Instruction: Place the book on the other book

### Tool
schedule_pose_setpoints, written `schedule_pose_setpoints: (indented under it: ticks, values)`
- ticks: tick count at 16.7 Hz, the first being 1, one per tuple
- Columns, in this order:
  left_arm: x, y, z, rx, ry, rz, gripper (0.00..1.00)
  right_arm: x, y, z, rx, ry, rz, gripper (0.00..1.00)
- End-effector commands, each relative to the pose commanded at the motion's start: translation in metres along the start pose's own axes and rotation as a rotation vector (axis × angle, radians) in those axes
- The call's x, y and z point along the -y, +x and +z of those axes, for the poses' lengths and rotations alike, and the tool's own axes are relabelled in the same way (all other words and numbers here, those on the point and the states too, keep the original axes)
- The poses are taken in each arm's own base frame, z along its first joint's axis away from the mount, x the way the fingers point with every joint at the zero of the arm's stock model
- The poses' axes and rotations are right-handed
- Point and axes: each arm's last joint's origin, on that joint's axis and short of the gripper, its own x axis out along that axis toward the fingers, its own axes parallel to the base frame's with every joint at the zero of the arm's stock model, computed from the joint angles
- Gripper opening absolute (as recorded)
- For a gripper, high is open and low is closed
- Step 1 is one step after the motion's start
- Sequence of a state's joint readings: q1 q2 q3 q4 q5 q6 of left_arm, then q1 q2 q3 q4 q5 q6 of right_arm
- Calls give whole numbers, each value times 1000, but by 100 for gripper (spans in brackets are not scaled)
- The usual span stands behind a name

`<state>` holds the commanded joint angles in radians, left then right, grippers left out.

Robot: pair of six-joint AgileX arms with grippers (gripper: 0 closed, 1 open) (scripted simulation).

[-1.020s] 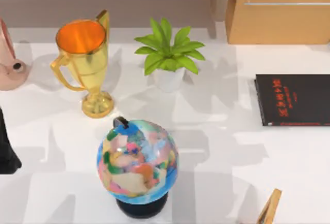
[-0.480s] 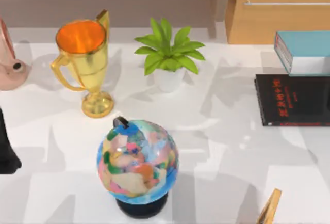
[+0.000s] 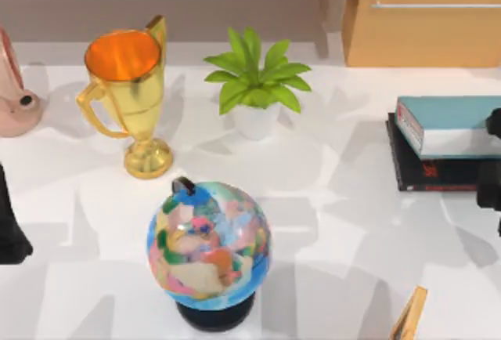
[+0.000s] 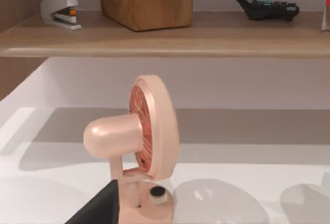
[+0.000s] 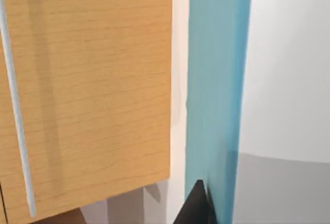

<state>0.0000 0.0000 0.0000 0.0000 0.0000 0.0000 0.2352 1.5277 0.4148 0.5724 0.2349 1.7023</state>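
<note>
Top view: thick teal book [image 3: 450,113], white page edges, lies flat atop thin black book [image 3: 434,174] with red lettering, right side of bench [image 3: 352,222]. Black book's near strip and left edge stick out beneath. Right gripper [image 3: 491,160] at right edge, touching teal book's end; jaws' state cannot tell. Left gripper [image 3: 12,230] parked at left edge, near pink fan [image 4: 142,146].

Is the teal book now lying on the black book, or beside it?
On it. In the top view the teal book lies flat over the black book, covering its far part; the near strip shows.
</note>
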Motion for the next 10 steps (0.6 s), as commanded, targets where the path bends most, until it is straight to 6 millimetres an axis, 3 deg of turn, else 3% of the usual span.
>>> schedule_pose_setpoints:
  ticks: [7,10]
  values:
    - [0,0,0,0,0,0,100,1,5,-1,-2,-3,-4,0]
    - [0,0,0,0,0,0,100,1,5,-1,-2,-3,-4,23]
